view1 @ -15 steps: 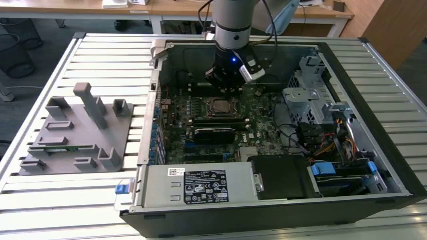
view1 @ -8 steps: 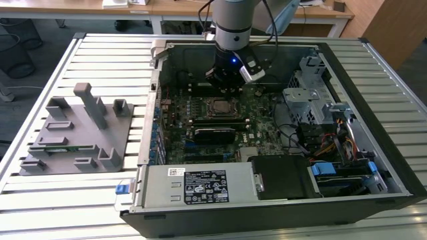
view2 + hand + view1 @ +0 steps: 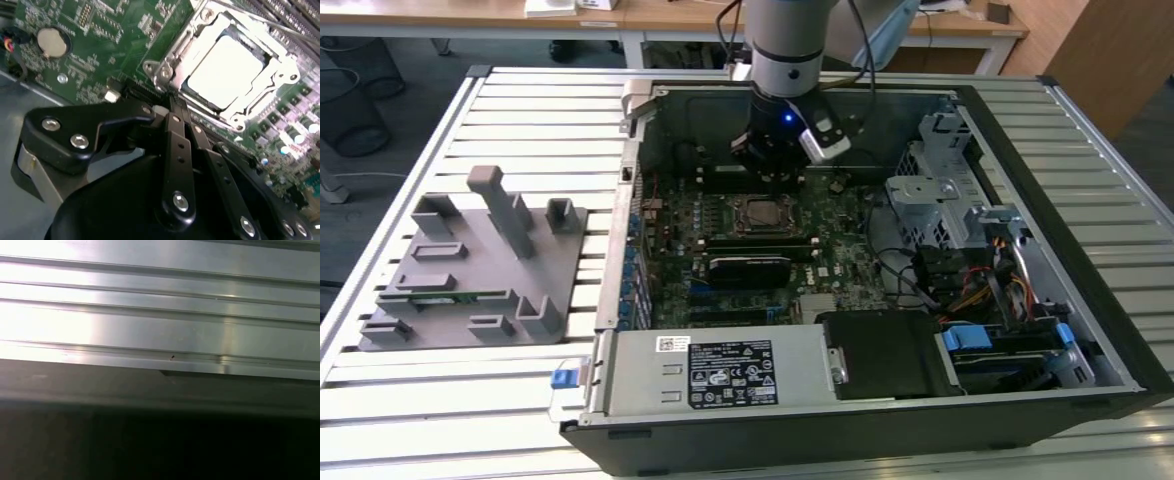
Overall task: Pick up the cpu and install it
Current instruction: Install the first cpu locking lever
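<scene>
An open computer case [image 3: 881, 410] lies on a slatted metal bench [image 3: 520, 110], its green motherboard [image 3: 841, 250] facing up. The arm reaches down into the far part of the case, and its black pincer [image 3: 774, 178] hangs just above the board, right behind the socket frame [image 3: 763, 213] as the exterior view shows it.

The cpu [image 3: 227, 70] — a flat square chip with a bright silvery top — sits inside that frame; in the second wrist view the metal bracket [image 3: 170, 70] surrounds it on all sides, and the chip lies flat and level within it. In the exterior view the cpu [image 3: 762, 212] shows as a small pale square in the middle of the board.

The pincer [image 3: 172, 107] holds nothing. In the second wrist view its black linkages come together at a narrow tip beside the near edge of the socket frame, apart from the chip — the fingers look drawn close together.

On the exterior view's left, outside the case, a grey fixture block [image 3: 474, 265] with upright posts rests on the bench, well apart from the arm. The first wrist view shows ribbed, shiny metal slats [image 3: 160, 315] above a dark band.
</scene>
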Robot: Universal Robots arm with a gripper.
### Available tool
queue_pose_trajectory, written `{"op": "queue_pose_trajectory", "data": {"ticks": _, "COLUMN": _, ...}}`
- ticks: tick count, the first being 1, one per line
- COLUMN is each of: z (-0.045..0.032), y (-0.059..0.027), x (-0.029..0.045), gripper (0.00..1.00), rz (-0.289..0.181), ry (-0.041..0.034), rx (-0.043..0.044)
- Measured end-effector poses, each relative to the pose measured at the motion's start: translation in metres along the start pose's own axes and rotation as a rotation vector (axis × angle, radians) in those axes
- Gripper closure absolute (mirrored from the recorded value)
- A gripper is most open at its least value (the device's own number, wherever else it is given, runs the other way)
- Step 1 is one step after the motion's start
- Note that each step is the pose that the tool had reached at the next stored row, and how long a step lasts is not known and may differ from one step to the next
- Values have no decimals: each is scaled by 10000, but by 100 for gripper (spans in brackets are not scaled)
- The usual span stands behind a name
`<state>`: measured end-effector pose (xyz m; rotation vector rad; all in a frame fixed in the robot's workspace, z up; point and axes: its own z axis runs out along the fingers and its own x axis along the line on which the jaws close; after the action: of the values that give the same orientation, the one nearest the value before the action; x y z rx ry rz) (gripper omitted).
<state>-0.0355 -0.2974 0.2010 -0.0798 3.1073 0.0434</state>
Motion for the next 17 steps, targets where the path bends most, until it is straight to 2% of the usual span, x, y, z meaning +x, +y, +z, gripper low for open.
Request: {"op": "queue_pose_trajectory", "data": {"ticks": 17, "z": -13, "y": -45, "x": 0, "gripper": 89, "rz": 0, "ry": 2, "rx": 17}}
